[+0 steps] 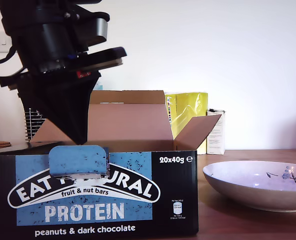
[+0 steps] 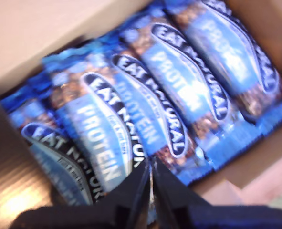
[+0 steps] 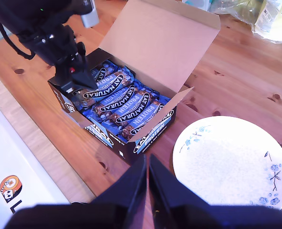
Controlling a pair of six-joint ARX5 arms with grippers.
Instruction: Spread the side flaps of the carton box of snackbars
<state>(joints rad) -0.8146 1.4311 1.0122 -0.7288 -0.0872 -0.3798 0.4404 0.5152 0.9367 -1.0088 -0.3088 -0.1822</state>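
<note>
A: My first tool [image 3: 76,78] hangs closed over the bars inside the carton box [image 3: 152,133] — one side flap [image 1: 197,131] angles out beyond it.

B: My second tool [image 3: 148,179], shut too, hovers high above. Push down carelessly and the first could crush bars — or tear cardboard.

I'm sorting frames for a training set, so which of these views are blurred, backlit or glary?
First wrist view: motion-blurred, the snack bars smeared, my first gripper a dark shape. Exterior view: backlit by the pale wall, the arm a near-black silhouette over the carton box, whose print stays sharp. Second wrist view: sharpest and evenly lit, with the plate bright and my second gripper dark.
</note>
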